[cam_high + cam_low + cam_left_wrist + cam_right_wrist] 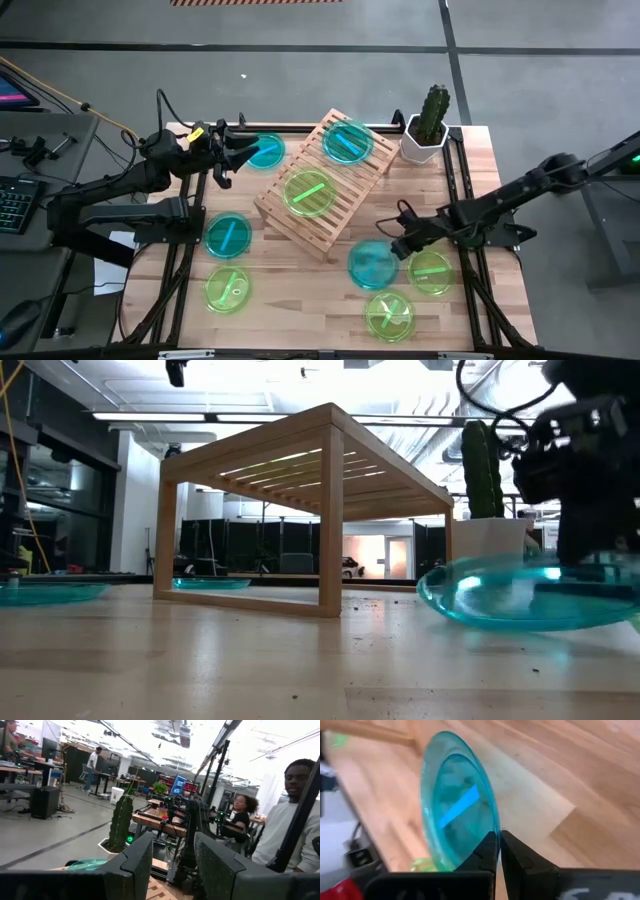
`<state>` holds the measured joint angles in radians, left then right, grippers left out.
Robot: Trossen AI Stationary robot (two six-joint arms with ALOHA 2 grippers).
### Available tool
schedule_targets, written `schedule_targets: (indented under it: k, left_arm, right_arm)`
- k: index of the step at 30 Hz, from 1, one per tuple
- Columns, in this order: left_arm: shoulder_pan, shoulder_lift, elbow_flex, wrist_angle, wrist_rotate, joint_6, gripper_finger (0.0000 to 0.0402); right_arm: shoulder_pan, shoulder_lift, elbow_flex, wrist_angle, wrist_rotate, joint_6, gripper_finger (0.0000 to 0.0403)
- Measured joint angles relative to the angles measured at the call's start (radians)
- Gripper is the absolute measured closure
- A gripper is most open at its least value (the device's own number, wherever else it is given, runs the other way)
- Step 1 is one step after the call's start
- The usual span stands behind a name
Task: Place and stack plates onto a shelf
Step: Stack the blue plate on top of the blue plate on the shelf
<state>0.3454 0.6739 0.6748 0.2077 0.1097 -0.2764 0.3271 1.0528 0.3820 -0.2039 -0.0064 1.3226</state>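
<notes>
**Plates on and around the rack, right gripper pinching a teal rim**

Table [300, 300] first: we see its pale wooden top filling the middle of the high view, with both dark arms reaching in from the sides.

Next in size, the shelf [322, 185] lies at an angle in the centre of the high view, a slatted wooden rack. We count 2 plates on it: a teal plate [347, 142] at its upper right end and a green plate [309, 193] near its middle.

Off the rack, we find 6 more. At the upper left of the rack, the left gripper [240, 153] hovers beside a teal plate [265, 151]. At lower left of the high view lie another teal plate [228, 235] and, below it, a green plate [228, 290]. At lower right sit 2 green plates [432, 272] [389, 315], well apart from the rack.

The right gripper [499, 851] has its fingers together on the rim of a teal plate [455, 805], which is just below the rack's lower right corner in the high view. In the low view this plate [530, 595] is held tilted at the right, off the table.

Smallest, the white pot with a cactus [428, 128] stands at the upper right corner of the table.
</notes>
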Motion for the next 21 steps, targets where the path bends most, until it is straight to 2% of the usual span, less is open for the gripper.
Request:
schedule_targets:
  k: [12,17,21]
  left_arm:
    - [0.0,0.0,0.0,0.0,-0.033,0.0,0.0268]
    - [0.0,0.0,0.0,0.0,-0.033,0.0,0.0268]
    - [0.0,0.0,0.0,0.0,-0.034,-0.001,0.0268]
  right_arm:
    - [0.0,-0.209,0.0,-0.038,-0.108,-0.073,0.0403]
    - [0.0,-0.295,0.0,0.071,-0.234,-0.096,0.0403]
    - [-0.002,-0.314,0.009,0.225,-0.2,-0.067,0.0403]
